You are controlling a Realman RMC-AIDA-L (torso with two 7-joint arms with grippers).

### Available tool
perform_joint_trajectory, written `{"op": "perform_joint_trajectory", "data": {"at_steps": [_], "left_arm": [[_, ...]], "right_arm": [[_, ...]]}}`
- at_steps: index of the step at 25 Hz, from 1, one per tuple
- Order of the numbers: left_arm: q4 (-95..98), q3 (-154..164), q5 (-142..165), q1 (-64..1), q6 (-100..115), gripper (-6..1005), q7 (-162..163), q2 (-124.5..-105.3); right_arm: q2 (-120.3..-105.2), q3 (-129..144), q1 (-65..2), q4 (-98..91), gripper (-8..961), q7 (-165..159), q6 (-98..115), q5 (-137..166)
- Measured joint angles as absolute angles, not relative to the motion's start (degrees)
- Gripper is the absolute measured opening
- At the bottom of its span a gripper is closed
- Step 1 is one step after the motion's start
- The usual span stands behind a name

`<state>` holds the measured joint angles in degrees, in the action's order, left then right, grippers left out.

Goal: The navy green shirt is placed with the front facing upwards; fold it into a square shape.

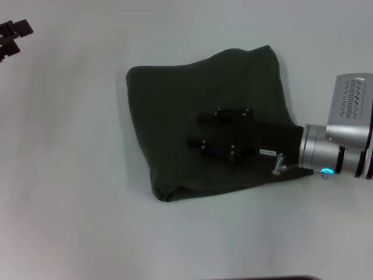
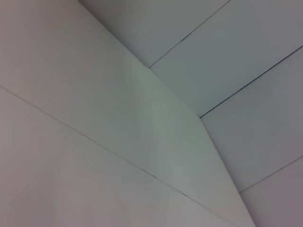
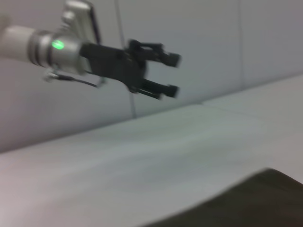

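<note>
The navy green shirt (image 1: 175, 122) lies on the white table (image 1: 70, 175), folded into a rough square, with no lettering showing. My right gripper (image 1: 197, 129) reaches in from the right over the shirt's middle, its black fingers open and nothing between them. A dark corner of the shirt (image 3: 246, 198) shows in the right wrist view. My left gripper (image 1: 14, 36) is held off at the far left, away from the shirt. The right wrist view shows that left gripper (image 3: 173, 74) raised above the table with its fingers apart and empty.
White table surface surrounds the shirt on all sides. The left wrist view shows only the white table top and pale wall panels (image 2: 142, 118). The silver forearm of the right arm (image 1: 338, 146) crosses the right edge of the table.
</note>
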<state>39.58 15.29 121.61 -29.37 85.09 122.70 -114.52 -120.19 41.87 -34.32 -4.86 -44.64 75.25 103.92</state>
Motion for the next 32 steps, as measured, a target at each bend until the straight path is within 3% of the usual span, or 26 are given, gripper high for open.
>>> {"op": "perform_joint_trajectory", "data": {"at_steps": [19,24,32], "left_arm": [[39.18,15.29,121.64,-28.81,84.97,829,122.52,-114.64],[39.17,15.29,121.64,-28.62,84.98,828,122.54,-114.67],[39.17,14.38,121.64,-28.36,84.85,828,122.26,-114.54]], "right_arm": [[-119.69,25.78,-30.74,-10.94,563,-44.62,62.69,101.02],[-119.24,29.29,-30.63,-12.92,563,-47.81,72.96,103.58],[-119.92,37.86,-32.97,-12.39,563,-51.85,85.28,105.4]]}}
